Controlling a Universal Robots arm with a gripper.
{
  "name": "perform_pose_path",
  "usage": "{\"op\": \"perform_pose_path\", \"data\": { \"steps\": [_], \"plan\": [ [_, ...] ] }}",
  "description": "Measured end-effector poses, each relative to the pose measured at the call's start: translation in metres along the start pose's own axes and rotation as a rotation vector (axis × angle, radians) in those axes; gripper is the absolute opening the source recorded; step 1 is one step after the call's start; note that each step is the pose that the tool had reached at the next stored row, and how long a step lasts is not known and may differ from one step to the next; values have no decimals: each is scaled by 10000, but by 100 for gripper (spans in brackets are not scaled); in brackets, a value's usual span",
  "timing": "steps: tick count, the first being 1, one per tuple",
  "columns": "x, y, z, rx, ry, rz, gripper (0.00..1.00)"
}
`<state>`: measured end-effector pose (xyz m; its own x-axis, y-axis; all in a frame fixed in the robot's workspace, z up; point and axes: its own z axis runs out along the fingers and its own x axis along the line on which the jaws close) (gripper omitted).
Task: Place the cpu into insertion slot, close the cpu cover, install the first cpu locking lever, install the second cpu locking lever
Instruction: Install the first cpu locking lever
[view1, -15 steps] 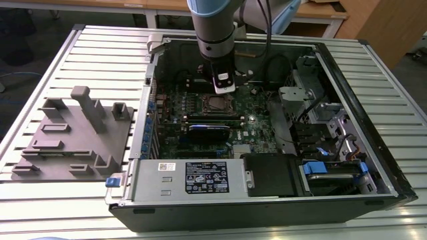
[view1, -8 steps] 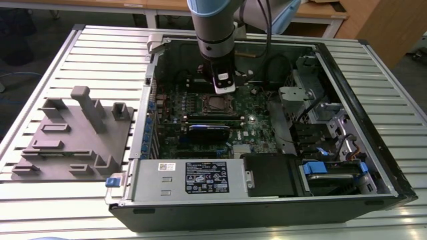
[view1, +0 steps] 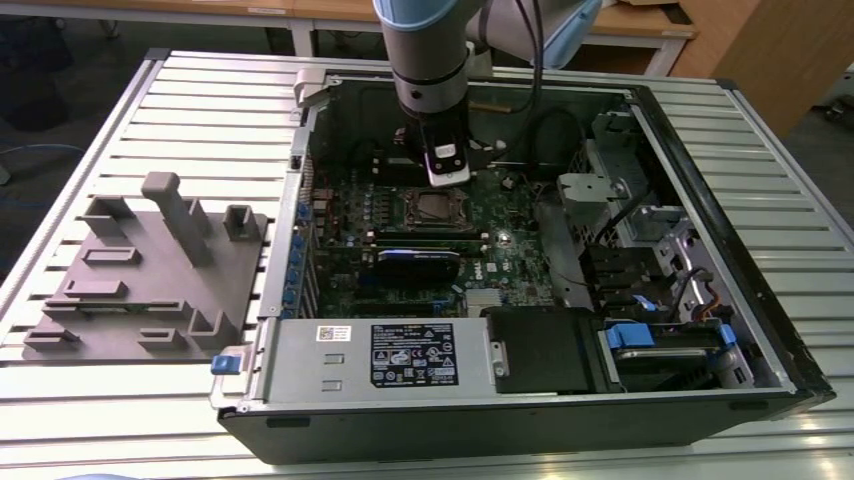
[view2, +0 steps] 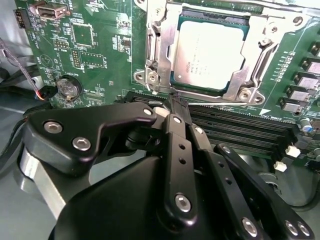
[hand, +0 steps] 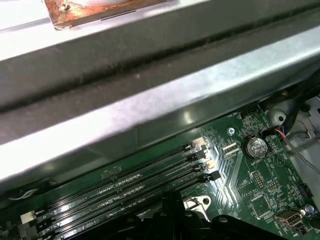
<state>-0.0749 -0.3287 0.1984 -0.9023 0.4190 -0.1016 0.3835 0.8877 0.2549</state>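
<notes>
The cpu, a square chip with a silver-grey top, lies in the insertion slot on the green motherboard. The silvery cpu cover lies flat over it, its window framing the chip. My gripper is shut, the black fingertips pressed together at the socket's edge beside the memory slots, and I see nothing held between them. In the exterior view the gripper hangs straight down inside the open computer case, just behind the socket. The first wrist view has the fingertips over the memory slots.
Long black memory slots run beside the socket. A black card stands in front of it, with the power supply nearer. Case walls ring the board. A grey fixture block sits on the table at the exterior view's left.
</notes>
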Motion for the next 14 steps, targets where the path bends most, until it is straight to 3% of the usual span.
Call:
{"op": "perform_pose_path", "data": {
  "steps": [14],
  "plan": [
    [46,43,7,-3,0,0,10]
  ]
}}
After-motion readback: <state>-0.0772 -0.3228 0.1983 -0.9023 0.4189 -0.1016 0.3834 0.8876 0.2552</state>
